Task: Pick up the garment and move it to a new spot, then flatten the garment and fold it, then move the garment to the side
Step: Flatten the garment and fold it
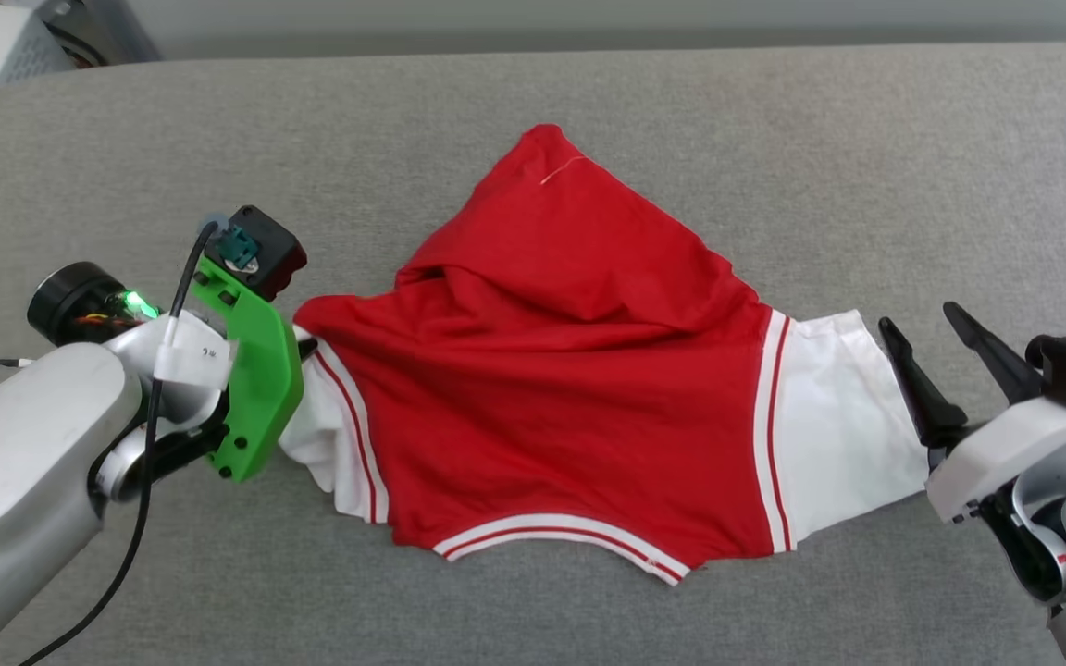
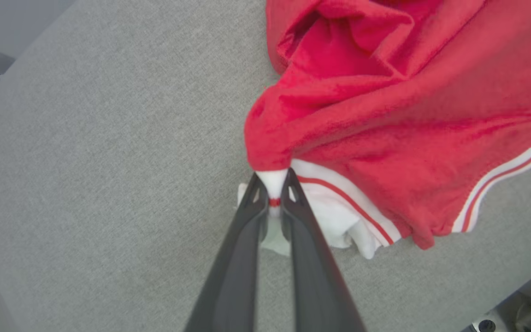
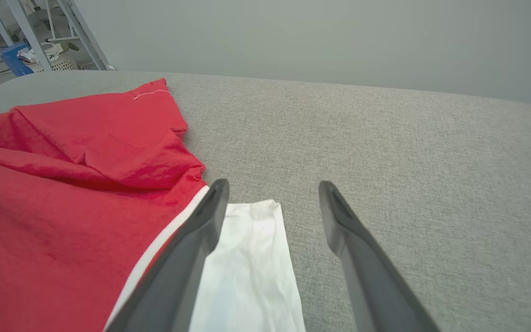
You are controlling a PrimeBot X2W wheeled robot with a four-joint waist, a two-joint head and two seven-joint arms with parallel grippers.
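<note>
Left tool (image 2: 274, 179) pinching garment (image 1: 570, 370) sleeve — right tool (image 1: 917, 316) open.

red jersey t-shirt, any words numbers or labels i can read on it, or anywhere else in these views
No text here can be read.
red jersey T-shirt: no letters or number on the side that shows, only striped trim.
white cable wrap on the left arm: a tiny dark mark, too small to read.
white basket far off in the right wrist view: a dark mark, too blurred to read.
</note>
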